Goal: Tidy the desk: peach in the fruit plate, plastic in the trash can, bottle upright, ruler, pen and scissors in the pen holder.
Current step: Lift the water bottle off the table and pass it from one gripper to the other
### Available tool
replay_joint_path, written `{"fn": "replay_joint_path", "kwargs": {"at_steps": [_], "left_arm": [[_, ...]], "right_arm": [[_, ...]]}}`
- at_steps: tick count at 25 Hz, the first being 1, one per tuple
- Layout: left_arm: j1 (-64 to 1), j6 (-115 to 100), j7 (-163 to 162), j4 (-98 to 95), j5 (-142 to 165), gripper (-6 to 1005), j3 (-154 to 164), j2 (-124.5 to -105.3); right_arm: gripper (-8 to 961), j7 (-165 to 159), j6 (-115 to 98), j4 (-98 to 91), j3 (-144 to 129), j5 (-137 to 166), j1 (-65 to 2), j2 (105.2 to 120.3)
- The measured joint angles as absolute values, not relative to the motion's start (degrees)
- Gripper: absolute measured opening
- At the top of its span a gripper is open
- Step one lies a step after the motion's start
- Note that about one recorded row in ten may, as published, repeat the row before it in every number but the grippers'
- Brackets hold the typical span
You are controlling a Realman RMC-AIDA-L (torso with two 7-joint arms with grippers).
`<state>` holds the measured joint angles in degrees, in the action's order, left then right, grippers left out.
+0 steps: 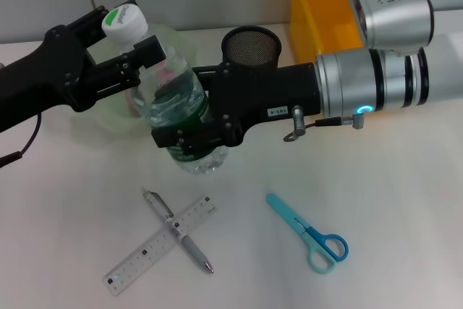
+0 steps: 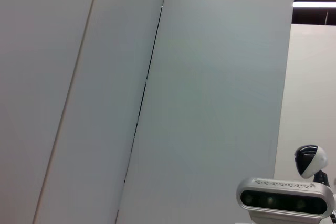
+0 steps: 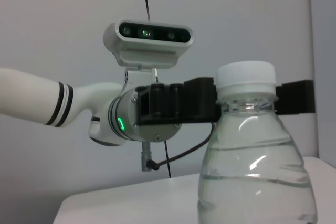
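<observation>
Bottle upright above desk, left gripper clamped at its neck under white cap, right gripper closed round its lower body. Below bottle: ruler w/ pen crossed over it; scissors right of those; pen holder behind bottle

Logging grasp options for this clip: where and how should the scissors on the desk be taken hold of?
Grip the scissors across the closed light-blue blades, just ahead of the pivot, coming straight down from above. They lie flat with bare table all round; the blades form one narrow bar, while the looped handles are wide and hollow. Turn the tool crosswise to the blades.
</observation>
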<state>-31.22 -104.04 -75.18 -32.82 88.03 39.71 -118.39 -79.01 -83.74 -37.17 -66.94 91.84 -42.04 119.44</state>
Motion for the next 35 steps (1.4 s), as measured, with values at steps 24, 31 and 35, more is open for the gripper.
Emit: {"fn": "replay_joint_path", "kwargs": {"at_steps": [24, 31, 35], "left_arm": [[-30.71, -104.07, -75.05, -32.78, 87.93, 462, 40.34, -118.41], [-30.60, -104.06, -75.14, -32.78, 87.87, 451, 40.33, -118.42], [-30.49, -104.22, -75.30, -32.78, 88.04, 450, 40.09, -118.40]], "right_arm": [[771, -79.29, -83.97, -37.17, -67.15, 91.01, -42.00, 119.53], [771, -79.34, -84.03, -37.18, -67.32, 90.33, -41.65, 119.53], [771, -79.46, -84.03, -37.38, -68.57, 89.82, -41.64, 119.53]]}}
